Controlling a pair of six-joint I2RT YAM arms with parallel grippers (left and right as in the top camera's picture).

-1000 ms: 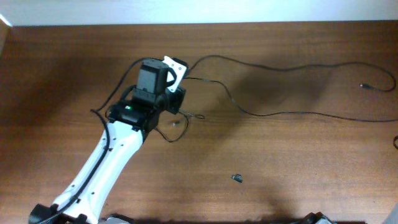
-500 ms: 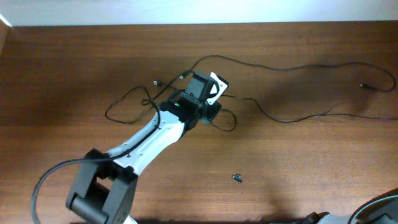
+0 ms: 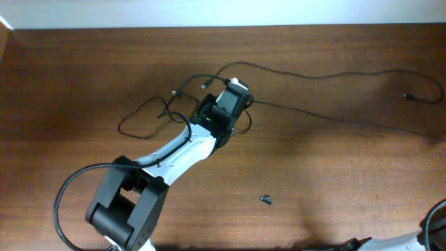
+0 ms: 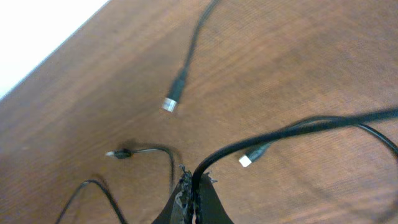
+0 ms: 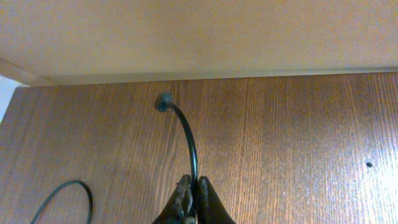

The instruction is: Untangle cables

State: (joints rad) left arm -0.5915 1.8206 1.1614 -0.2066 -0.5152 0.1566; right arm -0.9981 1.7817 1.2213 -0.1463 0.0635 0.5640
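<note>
Both pairs pressed together, left fingers (image 4: 208, 210) and right fingers (image 5: 209, 205) pinching cables (image 4: 280, 132).

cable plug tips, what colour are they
The plug tips are pale silvery white, on black cables; the left wrist view shows them best.

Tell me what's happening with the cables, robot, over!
Left jaws shut on a cable. Right jaws shut on a cable. Cables part looped, part stretched long. Small dark piece lies apart, blocking nothing.
</note>
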